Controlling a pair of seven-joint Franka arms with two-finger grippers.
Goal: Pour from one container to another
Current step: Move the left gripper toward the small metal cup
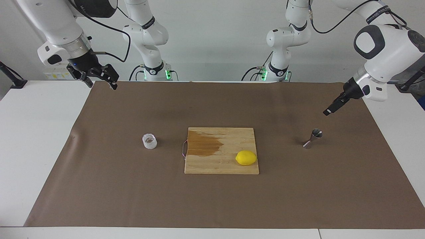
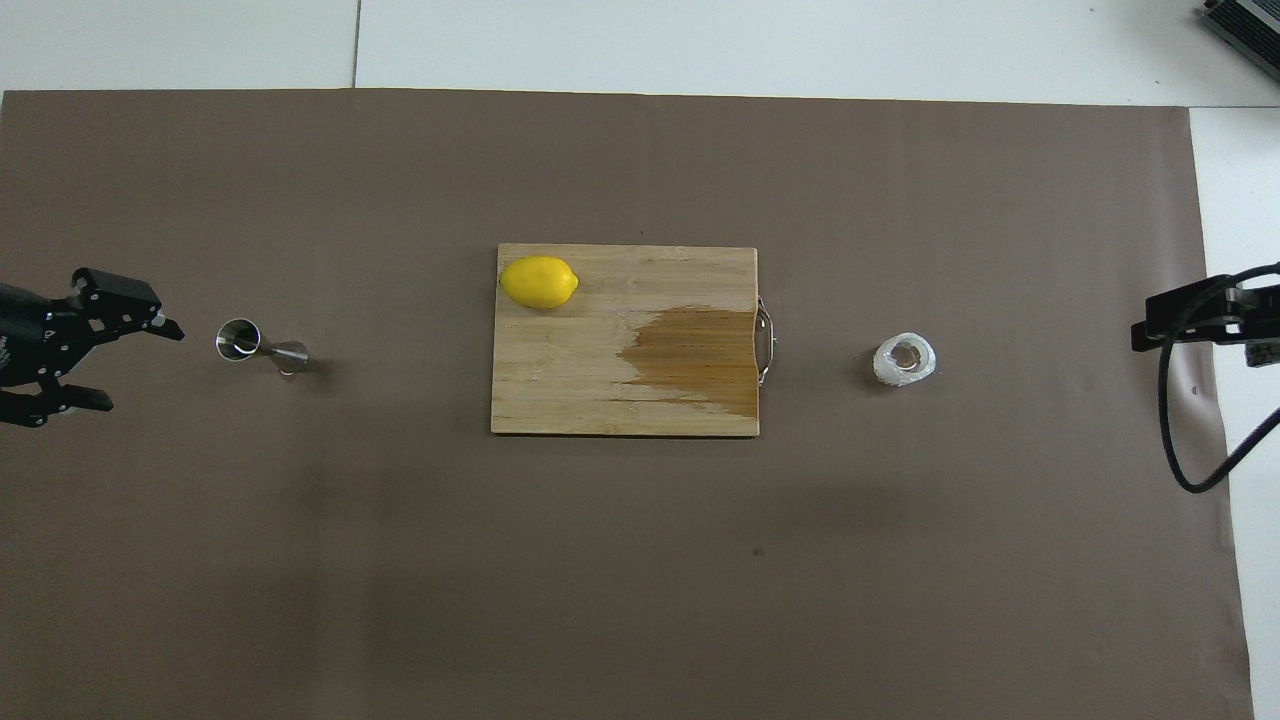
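In the facing view you have one clear cup (image 1: 149,141) standing upright on the brown mat (image 1: 219,202), beside the cutting board (image 1: 221,166) toward the right arm's end of the table. One steel jigger (image 1: 312,138) stands toward the left arm's end, well apart from the cup, with the board between them. The right gripper (image 1: 99,77) hangs over the mat's edge by the robots, fingers spread, pinching nothing. The left gripper (image 1: 328,112) hangs over the mat close to the jigger; here you cannot tell how its fingers stand.

In the overhead view the left gripper (image 2: 105,365) shows its fingers spread and empty, just beside the jigger (image 2: 258,347). The right gripper (image 2: 1150,325) waits at the mat's edge, apart from the cup (image 2: 905,360).

Expect the cup to be light, stiff and slick, possibly breakable: take it across the faceted wall at mid-height, and squeeze gently. The jigger looks light and top-heavy on its narrow foot, so it may tip; hold it at the waist.

Count: one cup, one jigger, one lemon (image 2: 539,282), one board with a dark wet-looking patch, two grippers.
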